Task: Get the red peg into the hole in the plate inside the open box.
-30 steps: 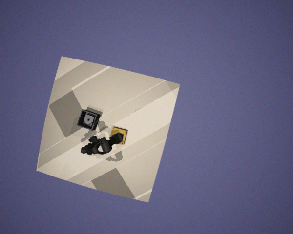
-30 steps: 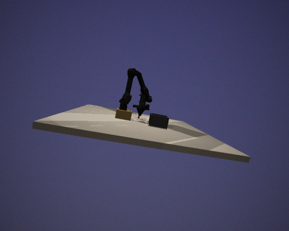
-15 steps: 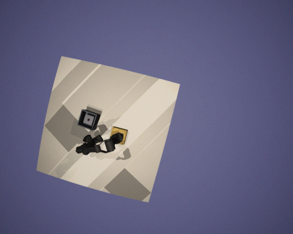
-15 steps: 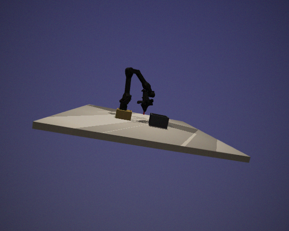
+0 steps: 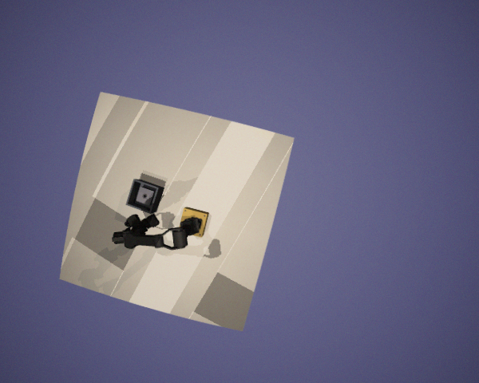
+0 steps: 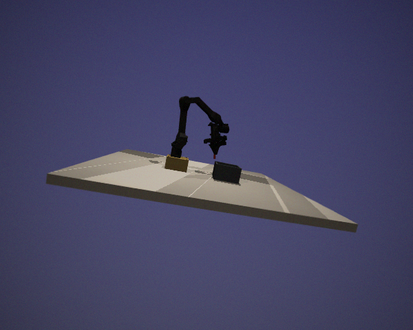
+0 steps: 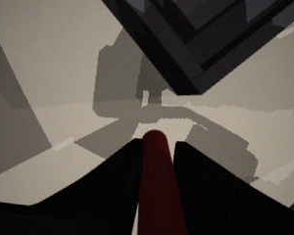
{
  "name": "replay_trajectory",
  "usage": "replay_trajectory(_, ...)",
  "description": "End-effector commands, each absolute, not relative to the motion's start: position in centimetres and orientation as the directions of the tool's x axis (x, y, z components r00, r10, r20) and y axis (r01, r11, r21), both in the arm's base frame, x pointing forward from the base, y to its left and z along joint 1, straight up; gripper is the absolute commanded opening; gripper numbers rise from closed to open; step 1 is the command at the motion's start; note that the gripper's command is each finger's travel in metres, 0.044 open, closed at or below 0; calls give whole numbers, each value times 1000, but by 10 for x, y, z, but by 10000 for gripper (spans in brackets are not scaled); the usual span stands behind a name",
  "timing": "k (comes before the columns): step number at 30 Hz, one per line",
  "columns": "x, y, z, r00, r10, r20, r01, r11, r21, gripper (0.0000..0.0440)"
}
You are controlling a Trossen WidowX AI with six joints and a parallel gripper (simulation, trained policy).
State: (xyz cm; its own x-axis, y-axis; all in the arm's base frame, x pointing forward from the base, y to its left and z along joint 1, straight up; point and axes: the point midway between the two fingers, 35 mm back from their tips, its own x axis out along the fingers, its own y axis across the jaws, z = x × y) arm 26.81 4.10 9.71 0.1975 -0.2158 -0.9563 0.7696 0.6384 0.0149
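Observation:
The red peg (image 6: 214, 156) (image 7: 160, 186) is held upright between the closed black fingers of my gripper (image 6: 215, 152) (image 7: 158, 150). Its lower end sticks out below the fingertips and hangs clear above the table. The open dark box (image 5: 157, 201) (image 6: 226, 172) (image 7: 169, 64) stands off to one side; in the wrist view its near corner is ahead of the peg, so the peg is not over the box. The grey plate (image 5: 140, 191) with a small dark hole lies at the box's bottom. In the top view the arm hides the fingertips and peg.
The arm stands on a yellow base block (image 5: 202, 215) (image 6: 176, 163), near the box. The pale table (image 5: 239, 164) (image 6: 128, 184) carries light and dark bands and shadows of the arm. Its edges show in the top and exterior views.

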Motion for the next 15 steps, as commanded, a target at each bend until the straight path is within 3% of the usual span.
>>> replay_trajectory(1,275,30,101,198,-227,-954,777,629,12,0)
replay_trajectory(15,304,-23,107,200,-241,-950,829,558,33,0)
